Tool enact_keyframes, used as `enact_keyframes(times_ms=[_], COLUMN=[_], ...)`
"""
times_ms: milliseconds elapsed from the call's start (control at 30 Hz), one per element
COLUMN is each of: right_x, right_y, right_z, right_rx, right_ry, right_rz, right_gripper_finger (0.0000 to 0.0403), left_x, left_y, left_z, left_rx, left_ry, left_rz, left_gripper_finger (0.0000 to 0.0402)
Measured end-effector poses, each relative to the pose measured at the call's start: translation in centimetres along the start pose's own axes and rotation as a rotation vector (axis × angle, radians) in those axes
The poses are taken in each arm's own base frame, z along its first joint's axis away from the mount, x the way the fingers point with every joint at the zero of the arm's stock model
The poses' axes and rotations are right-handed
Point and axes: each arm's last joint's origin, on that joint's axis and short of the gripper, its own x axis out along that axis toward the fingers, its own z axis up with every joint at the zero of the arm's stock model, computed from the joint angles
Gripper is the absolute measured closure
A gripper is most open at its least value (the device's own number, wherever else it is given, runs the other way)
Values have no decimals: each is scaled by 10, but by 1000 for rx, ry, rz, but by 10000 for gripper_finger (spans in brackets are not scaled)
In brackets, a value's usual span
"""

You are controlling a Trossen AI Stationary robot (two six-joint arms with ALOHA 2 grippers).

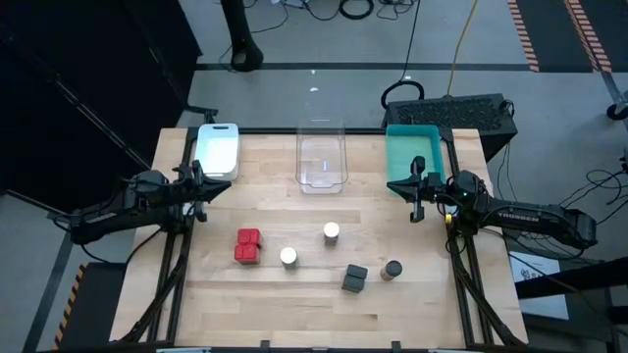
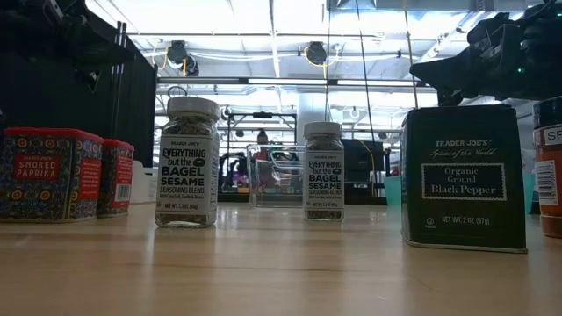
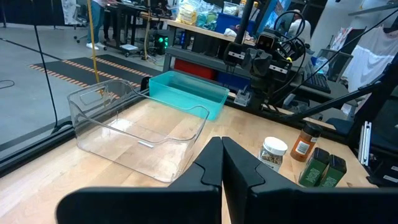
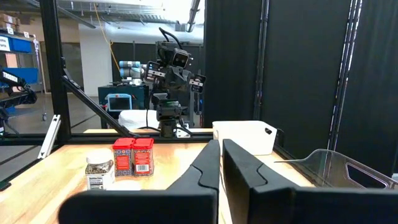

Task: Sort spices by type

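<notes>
Both grippers are shut with nothing in them. In each wrist view the two fingers sit pressed together, tips meeting. The left gripper [image 1: 199, 186] hangs at the left edge of the table, just in front of the white tray [image 1: 218, 149]. The right gripper [image 1: 416, 194] is at the right edge, by the front of the teal tray [image 1: 412, 152]. The clear tray [image 1: 321, 157] sits between those two at the back.

All the spices are out in the middle-front of the table, well apart from both grippers. The two red tins [image 1: 247, 246] touch each other toward the left. One white-capped jar [image 1: 288, 257] is just right of them, and the other jar [image 1: 331, 231] is a bit further back. The dark tins [image 1: 355, 278] sit front right, with an orange-labelled bottle [image 1: 392, 269] beside them.

From above the dark tins read as one blob. In the low view only one black pepper tin [image 2: 463, 178] shows, and the orange bottle is cut off at the right edge.
</notes>
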Motion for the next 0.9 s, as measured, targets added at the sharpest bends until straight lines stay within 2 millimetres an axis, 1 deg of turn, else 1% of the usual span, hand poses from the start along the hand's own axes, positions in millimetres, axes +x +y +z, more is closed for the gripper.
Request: enact_keyframes(times_ms=[767, 900], right_x=[0, 0], right_y=[0, -2], right_z=[0, 0], right_rx=[-1, -69], right_ry=[-1, 1], right_rz=[-1, -72], right_gripper_finger=[403, 403], left_x=[0, 0], left_y=[0, 0], left_z=[0, 0], left_rx=[0, 1], left_ry=[0, 0], left_rz=[0, 0], left_gripper_finger=[398, 398])
